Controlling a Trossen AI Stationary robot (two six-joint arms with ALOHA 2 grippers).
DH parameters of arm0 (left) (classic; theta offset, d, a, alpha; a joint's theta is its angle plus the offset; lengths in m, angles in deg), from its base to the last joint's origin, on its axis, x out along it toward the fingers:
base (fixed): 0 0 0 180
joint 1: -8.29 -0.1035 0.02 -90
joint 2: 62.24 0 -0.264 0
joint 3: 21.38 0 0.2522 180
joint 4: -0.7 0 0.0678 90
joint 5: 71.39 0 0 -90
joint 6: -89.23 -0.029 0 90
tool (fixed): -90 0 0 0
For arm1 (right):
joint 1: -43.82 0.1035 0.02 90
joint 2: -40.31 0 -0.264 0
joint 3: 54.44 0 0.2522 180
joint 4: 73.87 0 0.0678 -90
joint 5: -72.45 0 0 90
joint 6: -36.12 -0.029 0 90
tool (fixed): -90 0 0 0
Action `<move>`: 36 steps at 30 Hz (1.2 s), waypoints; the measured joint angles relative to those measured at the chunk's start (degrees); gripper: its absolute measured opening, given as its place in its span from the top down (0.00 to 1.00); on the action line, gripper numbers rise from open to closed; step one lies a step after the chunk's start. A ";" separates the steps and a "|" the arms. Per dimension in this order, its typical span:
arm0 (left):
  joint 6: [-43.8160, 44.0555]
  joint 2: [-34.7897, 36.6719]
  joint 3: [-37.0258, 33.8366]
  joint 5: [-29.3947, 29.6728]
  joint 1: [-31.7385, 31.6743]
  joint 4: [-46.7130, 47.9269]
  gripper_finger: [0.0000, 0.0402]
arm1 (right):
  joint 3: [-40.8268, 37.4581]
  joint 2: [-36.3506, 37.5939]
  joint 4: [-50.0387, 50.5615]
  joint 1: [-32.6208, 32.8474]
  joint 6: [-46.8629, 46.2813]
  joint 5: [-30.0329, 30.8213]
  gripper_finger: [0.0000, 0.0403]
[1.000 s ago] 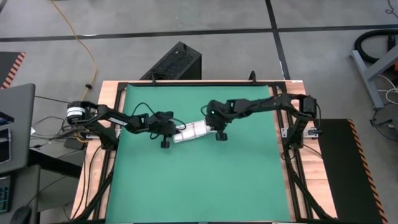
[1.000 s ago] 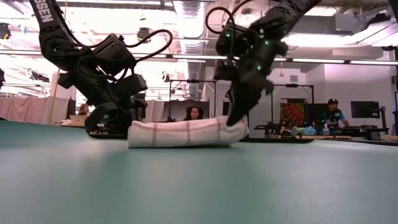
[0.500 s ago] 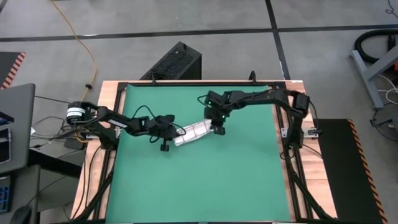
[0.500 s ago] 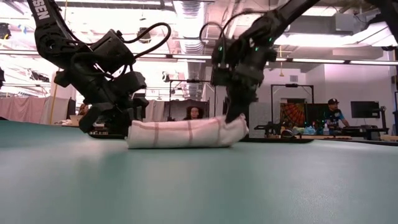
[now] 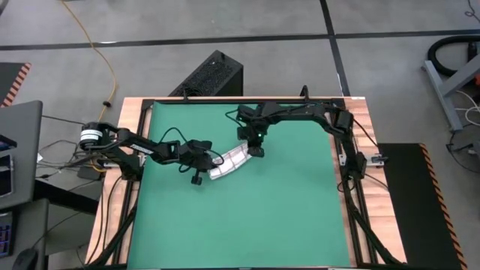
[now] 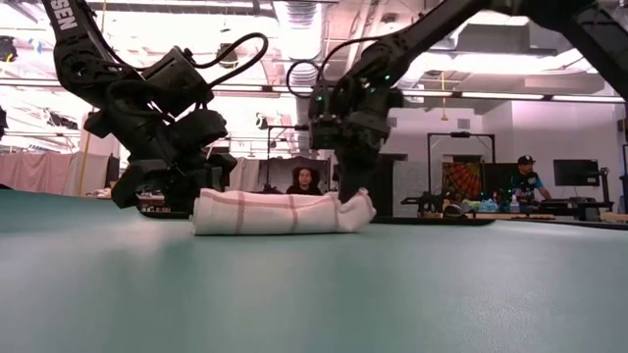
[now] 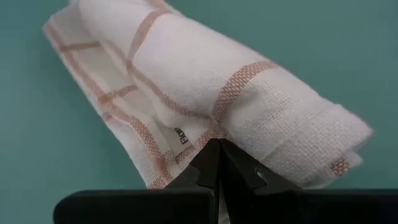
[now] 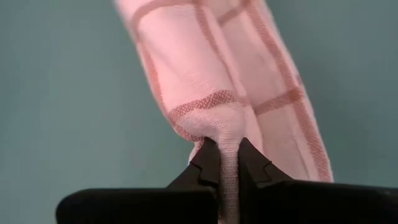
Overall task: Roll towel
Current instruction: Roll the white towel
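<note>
Lying as a single rolled bundle on the green mat [image 5: 247,217], the white soft cloth kitchen towel with its thin dark-red check grid [image 5: 231,160] sat a little toward twelve o'clock of the mat's middle, its long axis running from about eight o'clock up to two o'clock. There was one towel, one mat and two dark arms, each with one two-finger gripper. The left gripper [image 5: 201,157] met the roll at its eight o'clock end; in the left wrist view its fingers [image 7: 208,167] stood pressed together with a lower edge of the cloth [image 7: 205,93] nipped at their tips. The right gripper [image 5: 253,144] met the two o'clock end, and in the right wrist view its fingers [image 8: 208,163] were clamped on a narrow fold of the towel [image 8: 217,74], a strip of cloth showing between them. From table height the roll [image 6: 280,213] lay flat on the mat [image 6: 314,294], the left gripper [image 6: 162,201] behind one end and the right gripper [image 6: 353,191] down on the other. The mat's twelve o'clock edge was near the right arm, while toward six o'clock a broad stretch of green lay bare, and toward three and nine o'clock there was open mat before the wooden table rim [image 5: 112,195]. Beyond the table two people [image 6: 306,179] sat far off in the room.
</note>
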 joint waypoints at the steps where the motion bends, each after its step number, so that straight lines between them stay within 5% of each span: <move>1: -0.02 0.00 0.00 -0.04 0.00 0.02 1.00 | 1.12 -0.90 0.08 -0.28 0.02 -0.05 0.93; 15: 6.93 3.26 0.04 0.03 0.55 5.80 1.00 | 7.09 -8.30 3.97 -2.13 0.79 -4.50 0.93; 25: 11.99 26.13 0.62 10.27 7.03 25.07 1.00 | 7.05 -8.60 4.17 -2.06 -2.16 -4.74 0.93; 28: 14.05 30.60 1.11 14.06 10.48 23.46 1.00 | 7.03 -8.62 4.11 -2.06 -2.44 -4.81 0.93; 33: 9.75 28.40 1.58 17.43 17.55 12.60 1.00 | 6.99 -8.63 4.02 -2.06 -2.91 -4.92 0.93; 36: 7.46 22.09 4.43 18.88 19.49 14.15 1.00 | 6.97 -8.63 3.97 -2.06 -3.34 -4.94 0.93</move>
